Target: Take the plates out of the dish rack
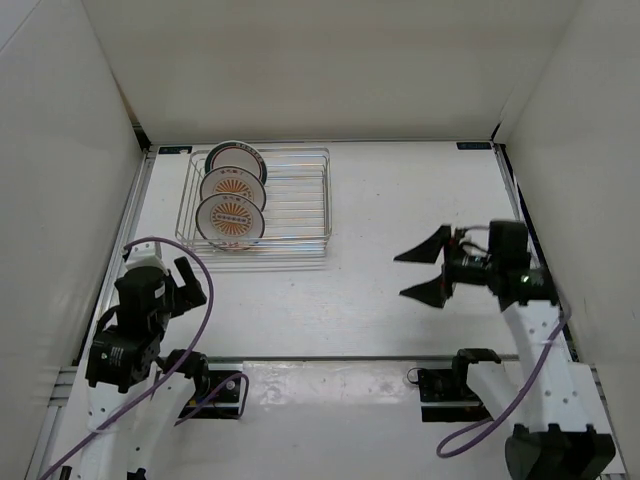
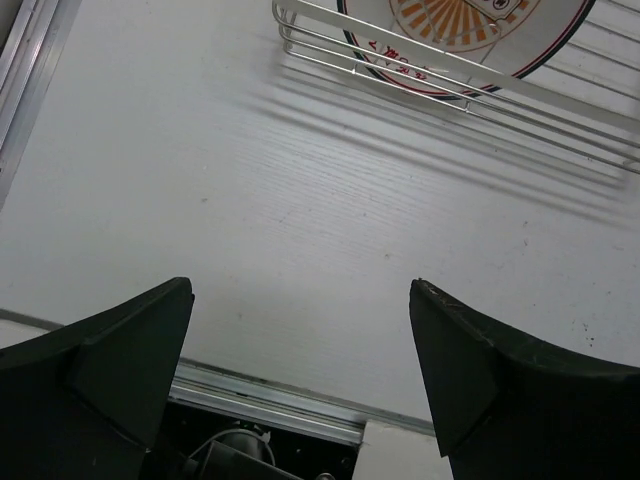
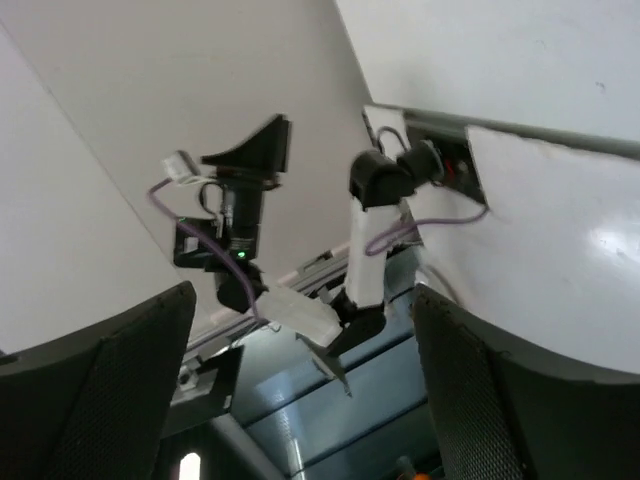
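The plates (image 1: 232,190) stand on edge at the left end of the rack (image 1: 300,238), whose wires prop them upright so each rim is free to pinch; none is out yet. The left gripper (image 1: 190,285) sits near the rack's front wall, jaws spread wide and empty, aimed at the front plate (image 2: 460,35). The right gripper (image 1: 403,275), likewise spread and empty, hangs well apart, seemingly rolled sideways, leaving bare table (image 1: 400,190) for set-down

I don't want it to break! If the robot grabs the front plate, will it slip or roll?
Likely stiff and breakable: the front plate looks like glazed ceramic. Its smooth face may slip. It stands on edge in the dish rack and, being round, could roll.
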Robot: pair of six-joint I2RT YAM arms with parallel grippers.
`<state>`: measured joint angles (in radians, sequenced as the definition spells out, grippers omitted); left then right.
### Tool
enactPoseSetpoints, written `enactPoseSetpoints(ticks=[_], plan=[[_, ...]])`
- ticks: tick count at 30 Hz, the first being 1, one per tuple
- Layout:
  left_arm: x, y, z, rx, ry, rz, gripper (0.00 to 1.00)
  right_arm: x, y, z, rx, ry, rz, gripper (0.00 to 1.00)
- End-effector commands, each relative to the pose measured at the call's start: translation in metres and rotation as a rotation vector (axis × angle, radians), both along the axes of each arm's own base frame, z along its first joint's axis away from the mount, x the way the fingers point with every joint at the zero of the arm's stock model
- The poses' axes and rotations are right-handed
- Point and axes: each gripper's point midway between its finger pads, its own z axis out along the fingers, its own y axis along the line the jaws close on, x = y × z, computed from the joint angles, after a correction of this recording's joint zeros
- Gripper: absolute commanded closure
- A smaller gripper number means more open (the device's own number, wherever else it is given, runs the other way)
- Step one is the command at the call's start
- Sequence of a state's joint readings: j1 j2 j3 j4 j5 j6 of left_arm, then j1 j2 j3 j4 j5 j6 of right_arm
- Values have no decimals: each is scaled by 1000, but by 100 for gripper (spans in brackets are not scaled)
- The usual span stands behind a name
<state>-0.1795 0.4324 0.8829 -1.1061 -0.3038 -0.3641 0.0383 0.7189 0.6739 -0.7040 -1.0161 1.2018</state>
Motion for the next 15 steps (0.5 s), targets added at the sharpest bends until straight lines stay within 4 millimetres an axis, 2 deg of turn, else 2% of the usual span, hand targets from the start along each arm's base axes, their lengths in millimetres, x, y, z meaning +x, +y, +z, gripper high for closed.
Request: enactPoseSetpoints(ticks=[1,2,3,4,5,6,7,8,9,10,11,12,13,14,15], plan=[[-9,2,6,-2,5,7,0,-23,-11,49,-185,-168,129,10],[-9,-1,9,-12,3,-8,0,-10,-24,36,-340,-172,99,10],[-7,-7,16,-26,-13,-43,0,-6,-28,52,-380,-204,89,10],[-3,-18,16,-31,21,-114,0,-14,-35,55,-440,-194,97,10],[-1,-26,25,-35,6,-170,0,-11,-41,51,-489,-161,87,10],[0,-39,28,-38,17,-267,0,-10,-42,57,-502,-158,91,10],[6,-50,36,-39,62,-342,0,-14,-42,53,-498,-129,105,10],[6,-50,36,-28,100,-353,0,-14,-37,53,-462,-121,119,10],[12,-63,34,-53,161,-425,0,-13,-30,48,-391,-98,144,10],[22,-68,51,-19,157,-490,0,-7,-26,49,-358,-129,147,10],[27,-71,56,6,156,-540,0,-1,-23,52,-327,-154,136,10],[39,-76,53,4,192,-567,0,1,-19,55,-286,-158,137,10],[47,-78,70,20,151,-593,0,5,-18,61,-284,-222,125,10],[70,-81,66,56,164,-625,0,11,-18,71,-286,-294,123,10],[78,-85,73,59,135,-660,0,15,-19,74,-301,-313,125,10]])
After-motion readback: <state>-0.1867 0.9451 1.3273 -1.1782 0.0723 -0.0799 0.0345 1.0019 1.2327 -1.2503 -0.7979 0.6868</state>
